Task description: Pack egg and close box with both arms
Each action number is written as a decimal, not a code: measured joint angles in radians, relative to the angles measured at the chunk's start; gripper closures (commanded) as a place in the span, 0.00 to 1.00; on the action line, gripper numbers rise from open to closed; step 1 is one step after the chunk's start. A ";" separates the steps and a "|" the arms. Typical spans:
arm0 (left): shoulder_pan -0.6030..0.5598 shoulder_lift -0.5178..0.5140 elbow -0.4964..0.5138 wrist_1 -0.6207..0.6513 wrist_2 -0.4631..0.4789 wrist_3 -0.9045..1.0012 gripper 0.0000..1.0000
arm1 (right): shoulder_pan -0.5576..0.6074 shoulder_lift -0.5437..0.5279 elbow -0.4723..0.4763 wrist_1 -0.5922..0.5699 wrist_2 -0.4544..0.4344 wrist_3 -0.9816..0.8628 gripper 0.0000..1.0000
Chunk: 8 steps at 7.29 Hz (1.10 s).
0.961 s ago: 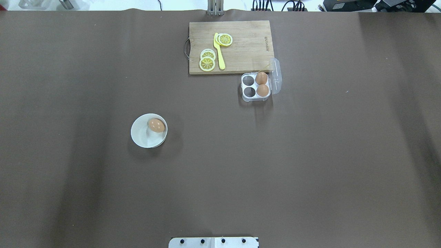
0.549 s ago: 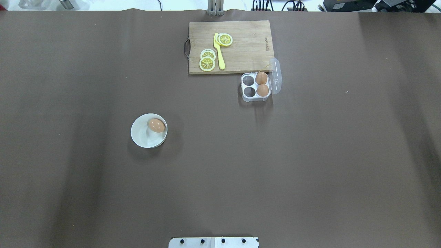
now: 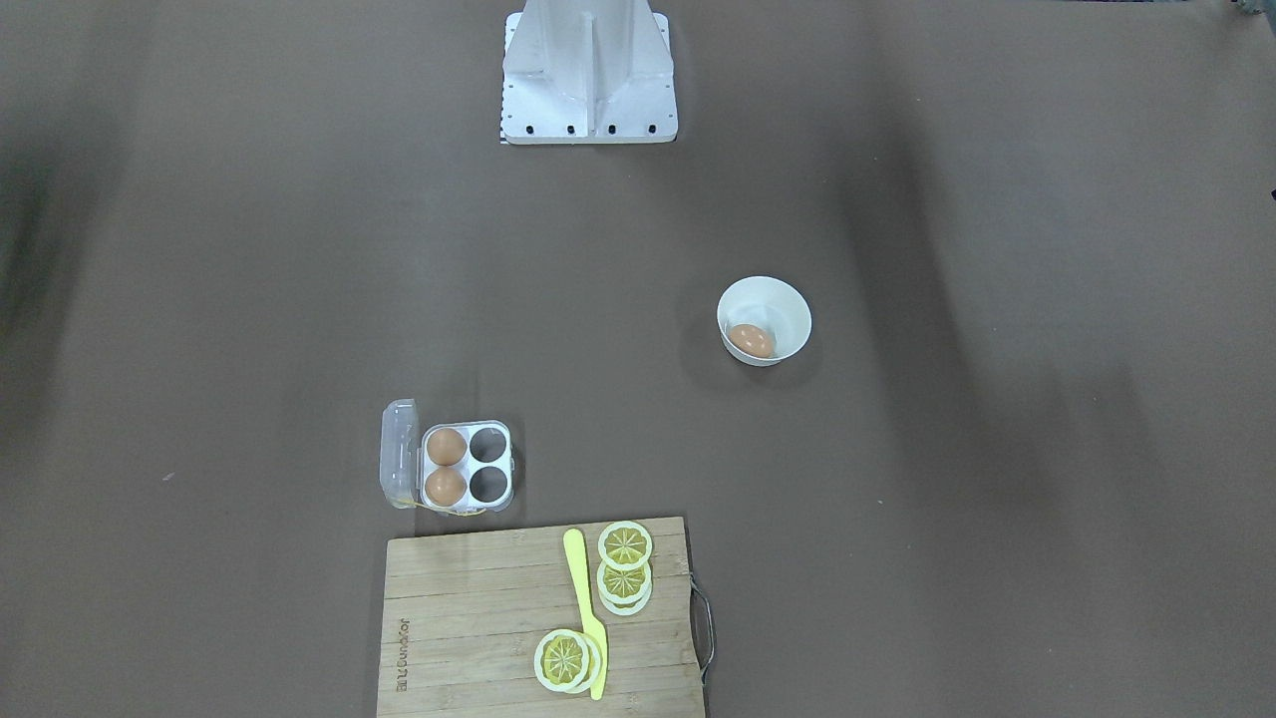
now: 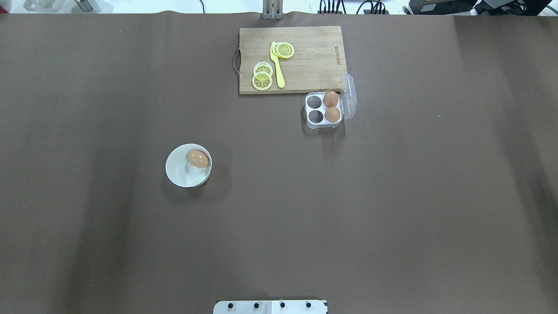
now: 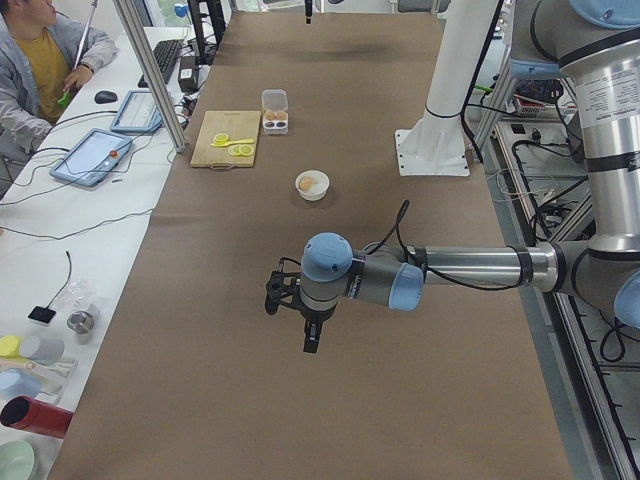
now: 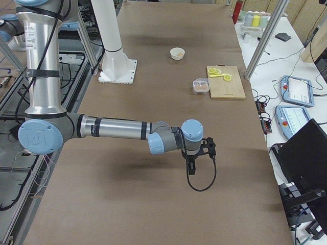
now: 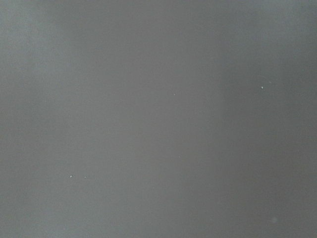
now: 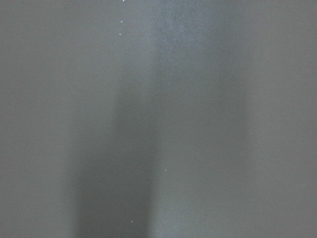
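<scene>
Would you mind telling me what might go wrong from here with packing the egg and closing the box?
1. The egg lies off-centre, near the wall of the bowl; a grasp might hit the rim or lose the smooth egg.
2. The empty cups of the box sit right beside two packed eggs, so lowering the egg could bump them.
3. The lid stands open; pushing it shut may slide the box.

I saw a light-brown egg [image 4: 198,158] in a plain white bowl [image 4: 178,174]. Two more eggs [image 4: 332,114] of the same brown sat in the box [image 4: 323,108], its tray whitish and its lid [image 4: 350,93] clear. The lemon slices [image 4: 262,81] were yellow with pale rims and spoked centres. The knife [image 4: 279,74] was yellow, the board [image 4: 314,61] pale grained wood, the table [image 4: 392,196] flat brown. The left arm [image 5: 470,266] was grey-silver with light-blue caps.
</scene>
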 measured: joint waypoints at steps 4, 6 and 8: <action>0.006 0.004 -0.002 0.005 -0.065 -0.058 0.03 | -0.026 0.007 0.006 0.000 0.036 0.001 0.00; 0.035 -0.025 -0.012 0.001 -0.089 -0.154 0.03 | -0.031 0.005 0.010 0.001 0.039 0.000 0.00; 0.162 -0.104 -0.072 -0.003 -0.090 -0.441 0.03 | -0.032 0.004 0.012 0.002 0.039 0.001 0.00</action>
